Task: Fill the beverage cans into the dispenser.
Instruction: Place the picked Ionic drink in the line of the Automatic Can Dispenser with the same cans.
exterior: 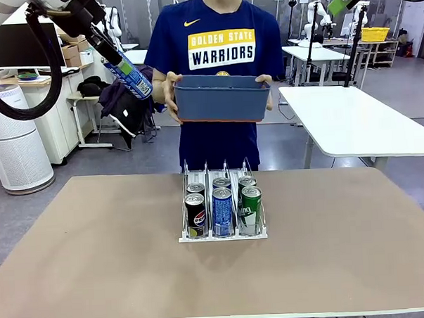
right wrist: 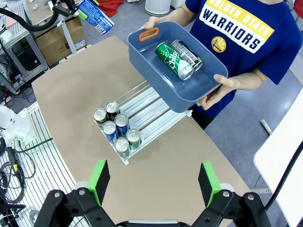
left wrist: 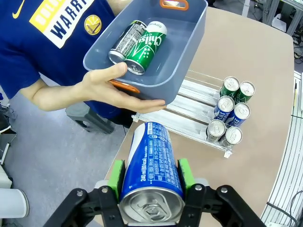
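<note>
High at the left, over the floor beyond the table's far-left corner, my left gripper (exterior: 112, 58) is shut on a blue-and-white beverage can (exterior: 131, 78). In the left wrist view that can (left wrist: 151, 156) sits between the green pads of the left gripper (left wrist: 150, 182), silver top toward the camera. The clear dispenser (exterior: 207, 175) stands mid-table with several cans at the front of its lanes: black Pepsi (exterior: 195, 216), blue (exterior: 222, 211), green (exterior: 251, 210). My right gripper (right wrist: 154, 182) hangs open and empty, high above the table's right part.
A person at the far side holds a dark blue tub (exterior: 222, 99) in both hands above the dispenser's (right wrist: 147, 106) back end. In the tub (left wrist: 189, 52) lie a green can (left wrist: 149, 45) and a black one (left wrist: 125, 41). A white table (exterior: 358, 117) stands behind right.
</note>
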Robot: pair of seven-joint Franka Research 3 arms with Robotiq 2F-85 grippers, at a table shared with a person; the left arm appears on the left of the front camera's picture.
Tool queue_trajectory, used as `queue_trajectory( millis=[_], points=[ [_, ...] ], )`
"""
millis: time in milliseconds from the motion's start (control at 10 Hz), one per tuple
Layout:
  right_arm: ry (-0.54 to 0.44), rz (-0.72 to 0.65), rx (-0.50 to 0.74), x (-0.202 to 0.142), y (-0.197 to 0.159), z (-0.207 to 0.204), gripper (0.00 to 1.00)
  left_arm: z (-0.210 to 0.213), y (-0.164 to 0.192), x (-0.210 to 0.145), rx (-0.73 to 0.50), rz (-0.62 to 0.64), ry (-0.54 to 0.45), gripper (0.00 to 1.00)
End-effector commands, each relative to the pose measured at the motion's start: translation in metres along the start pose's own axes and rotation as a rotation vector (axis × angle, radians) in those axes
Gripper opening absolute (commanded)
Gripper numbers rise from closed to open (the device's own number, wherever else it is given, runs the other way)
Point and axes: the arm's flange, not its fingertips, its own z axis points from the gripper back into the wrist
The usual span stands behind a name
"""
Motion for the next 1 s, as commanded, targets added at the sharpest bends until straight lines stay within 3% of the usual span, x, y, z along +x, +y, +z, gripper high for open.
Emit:
queue_trajectory(
  millis=[0, 900],
  points=[
    [0.001, -0.001, 0.001, -0.0004, 0.0003, -0.0006, 1.0, 0.0023, 0.0005, 0.0001, 0.008, 0.0, -0.005, 0.39],
    [0.001, -0.001, 0.001, -0.0004, 0.0003, -0.0006, 1.0, 0.0023, 0.0005, 0.0001, 0.008, 0.0, -0.005, 0.39]
  ],
)
